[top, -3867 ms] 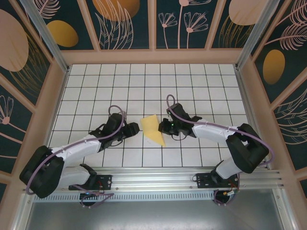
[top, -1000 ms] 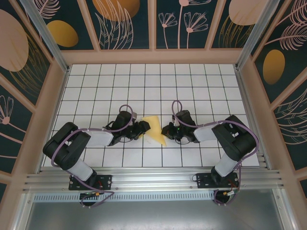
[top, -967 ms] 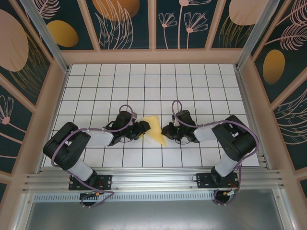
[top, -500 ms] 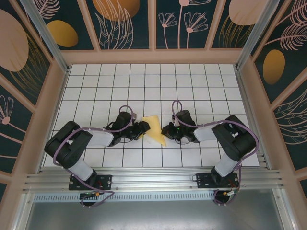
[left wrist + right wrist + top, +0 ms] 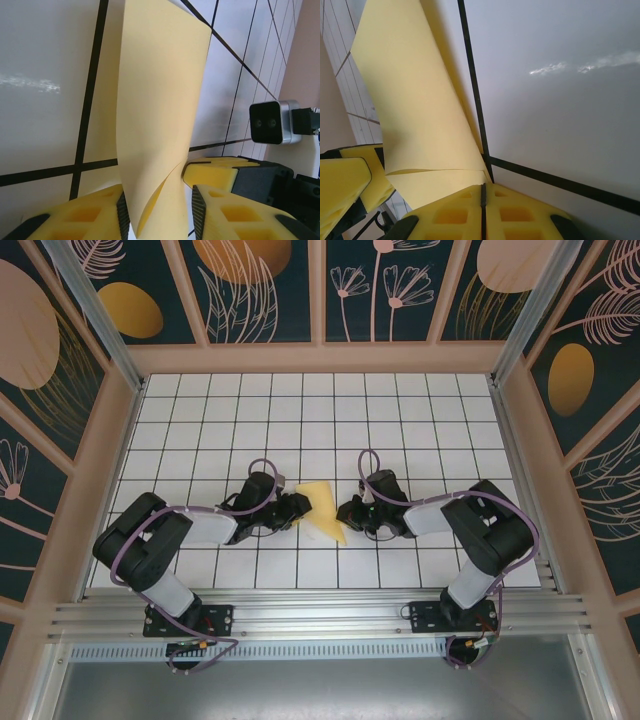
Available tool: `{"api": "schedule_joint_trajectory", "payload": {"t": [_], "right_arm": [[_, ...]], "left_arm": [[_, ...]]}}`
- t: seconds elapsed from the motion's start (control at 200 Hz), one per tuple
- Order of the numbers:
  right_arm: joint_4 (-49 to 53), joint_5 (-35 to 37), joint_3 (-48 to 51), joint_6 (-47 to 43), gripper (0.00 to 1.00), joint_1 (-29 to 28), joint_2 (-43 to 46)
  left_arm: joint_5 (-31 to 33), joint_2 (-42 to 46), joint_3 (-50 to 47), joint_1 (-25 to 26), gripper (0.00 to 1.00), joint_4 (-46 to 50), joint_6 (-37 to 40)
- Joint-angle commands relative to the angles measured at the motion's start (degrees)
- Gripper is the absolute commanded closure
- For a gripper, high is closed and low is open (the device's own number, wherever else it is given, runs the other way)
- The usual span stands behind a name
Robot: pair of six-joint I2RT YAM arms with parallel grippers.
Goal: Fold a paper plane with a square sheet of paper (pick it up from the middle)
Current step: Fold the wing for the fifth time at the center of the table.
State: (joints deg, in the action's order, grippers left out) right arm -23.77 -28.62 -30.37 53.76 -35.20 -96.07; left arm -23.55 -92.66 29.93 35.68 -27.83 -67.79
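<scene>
The yellow square sheet of paper [image 5: 322, 507] lies mid-table, folded into a narrow wedge with its point toward the near side. My left gripper [image 5: 300, 508] is at the sheet's left edge. In the left wrist view a raised, curling flap of the sheet [image 5: 160, 100] stands between the jaws of the left gripper [image 5: 157, 210]. The left pad touches it and a slim gap shows at the right pad. My right gripper [image 5: 347, 512] is at the sheet's right edge. Its pads meet flat [image 5: 482, 192] with no paper visible between them, the tips against the sheet [image 5: 415, 110].
White tiled table [image 5: 420, 420] with black grid lines, walled by patterned panels on three sides. The aluminium rail [image 5: 320, 615] with both arm bases runs along the near edge. Both grippers lie low, almost facing each other across the sheet.
The left jaws have narrowed around the raised flap over the last second. Both arms and the sheet stay where they were. The right gripper stays shut.
</scene>
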Motion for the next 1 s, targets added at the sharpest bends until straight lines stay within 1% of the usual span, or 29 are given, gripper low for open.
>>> {"api": "schedule_joint_trajectory", "payload": {"t": [0.0, 0.12, 0.215, 0.3, 0.425, 0.525, 0.575, 0.636, 0.771, 0.916, 0.996], "right_arm": [[2.60, 4.37, 0.28, -1.12, 0.89, -2.42, -5.67], [2.16, 4.45, 0.22, -0.65, 0.89, -2.50, -5.94], [1.68, 4.52, 0.49, -0.43, 0.89, -2.68, -5.49], [0.78, 3.72, 0.55, -0.25, 0.89, -2.68, -5.32], [0.84, 4.01, 0.27, -0.22, 0.89, -2.64, -5.42], [1.91, 4.27, -0.54, -0.53, 0.89, -2.76, -5.39], [2.45, 4.44, -0.82, -0.76, 0.89, -2.77, -5.35], [2.52, 4.54, -0.92, -0.84, 0.89, -2.82, -5.02], [1.83, 5.62, -1.00, -1.40, 0.86, -3.39, -3.04], [2.01, 8.00, -2.42, -3.58, 0.83, -5.06, 0.97], [5.11, 12.47, -3.37, -5.40, 0.79, -6.45, 4.45]], "left_arm": [[-0.07, -0.58, 0.92, 0.27, 0.63, 0.59, 0.71], [-0.56, -1.50, 1.07, 0.31, 0.67, 0.68, 1.03], [-1.32, -2.58, 1.50, 0.34, 0.71, 0.50, 1.28], [-1.91, -3.00, 1.92, 0.28, 0.81, 0.59, 1.35], [-1.05, -2.78, 2.69, 0.27, 0.81, 2.36, 2.12], [-0.87, -2.74, 3.50, 0.27, 0.84, 3.15, 2.83], [-0.90, -2.62, 3.64, 0.27, 0.89, 3.29, 3.01], [-0.97, -2.53, 3.99, 0.35, 0.91, 3.74, 3.53], [-0.26, -2.26, 4.85, 0.30, 1.00, 5.74, 4.27], [0.51, -1.83, 5.05, 0.33, 1.00, 6.89, 3.50], [0.87, -1.15, 4.87, 0.28, 1.00, 6.92, 2.87]]}}
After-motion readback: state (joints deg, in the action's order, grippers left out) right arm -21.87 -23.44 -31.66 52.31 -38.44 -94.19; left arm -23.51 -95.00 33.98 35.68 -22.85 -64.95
